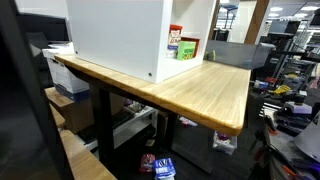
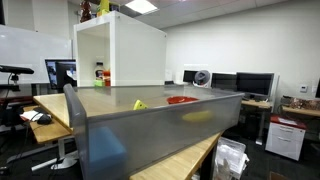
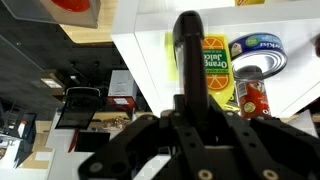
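In the wrist view a blurred office is showing at the left. In the middle, the jaws are gripping a black, round-tipped cylinder [image 3: 187,55]. They are looking clamped on its lower end, so it is standing straight out of them and pointing toward a tall white open-fronted cabinet [image 3: 145,55]. I cannot tell what the cylinder is. To its right, on top of the cabinet, a yellow-and-green juice carton [image 3: 216,70] is standing upright just behind the cylinder. Further right, a silver tin can with a blue label [image 3: 258,58] is sitting on its base, seemingly resting on a red can [image 3: 252,100], so its lid is facing the camera. In both exterior views the cabinet [image 1: 110,40] [image 2: 120,50] is sitting on a pale wooden table [image 1: 205,90] with its open side facing outward, probably so that the goods are lying within reach. The arm is not showing there.
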Controlling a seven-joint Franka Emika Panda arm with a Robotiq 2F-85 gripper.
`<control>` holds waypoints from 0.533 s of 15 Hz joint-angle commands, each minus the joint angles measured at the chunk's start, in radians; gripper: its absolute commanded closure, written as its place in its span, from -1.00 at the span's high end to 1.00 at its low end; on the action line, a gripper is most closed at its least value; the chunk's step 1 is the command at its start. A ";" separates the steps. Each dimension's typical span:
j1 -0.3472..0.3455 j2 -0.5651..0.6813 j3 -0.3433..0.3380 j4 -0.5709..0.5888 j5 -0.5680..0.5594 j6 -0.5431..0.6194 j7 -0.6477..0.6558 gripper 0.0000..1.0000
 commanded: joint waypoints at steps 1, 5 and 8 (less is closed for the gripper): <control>0.007 0.018 -0.008 0.037 0.023 -0.018 -0.024 -0.88; 0.004 0.020 -0.009 0.040 0.024 -0.029 -0.019 -0.88; 0.007 0.017 -0.011 0.038 0.031 -0.038 -0.017 -0.88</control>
